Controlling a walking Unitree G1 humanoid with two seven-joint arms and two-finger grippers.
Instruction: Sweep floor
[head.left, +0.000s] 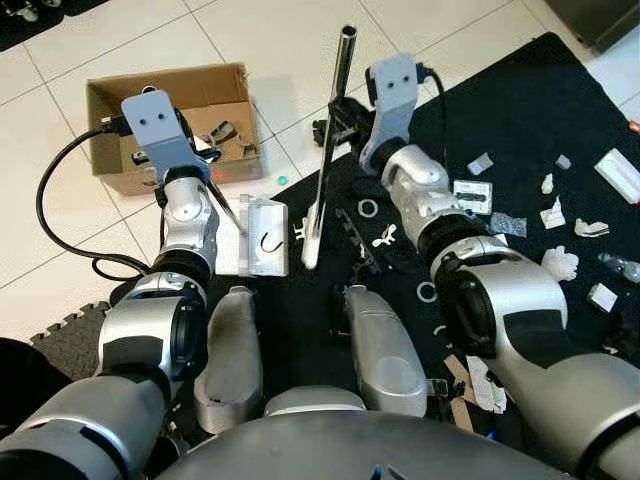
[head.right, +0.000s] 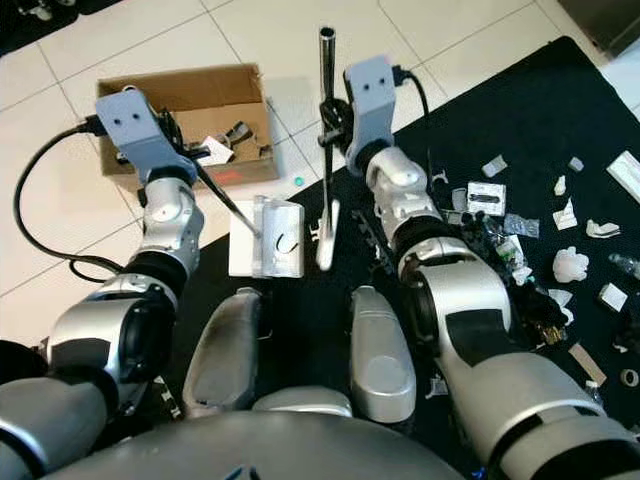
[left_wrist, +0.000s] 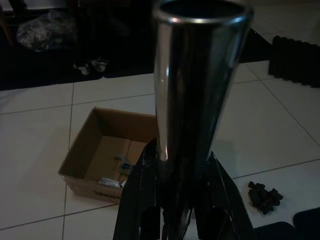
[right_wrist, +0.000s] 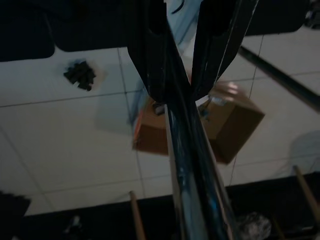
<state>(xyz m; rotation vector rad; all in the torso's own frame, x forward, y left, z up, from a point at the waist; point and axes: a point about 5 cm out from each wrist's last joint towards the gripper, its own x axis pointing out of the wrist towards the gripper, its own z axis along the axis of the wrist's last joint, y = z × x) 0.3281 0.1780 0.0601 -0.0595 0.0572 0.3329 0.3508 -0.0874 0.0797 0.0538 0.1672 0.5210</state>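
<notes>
1. Leftward, the box (head.left: 110, 120) carries red print, too blurred to read.
2. The left gripper (head.left: 202, 152) pinches the handle of the dustpan (head.left: 262, 240), which lies at the edge of the mat (head.left: 520, 110). A loose hold could let it twist.
3. The right gripper (head.left: 337, 124) clamps the broom (head.left: 345, 60), its head just beside the dustpan. Hard strokes may scatter the scraps (head.left: 560, 262).

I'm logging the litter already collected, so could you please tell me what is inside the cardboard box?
The cardboard box holds a few small scraps against its right side; the left gripper covers part of its inside.
</notes>
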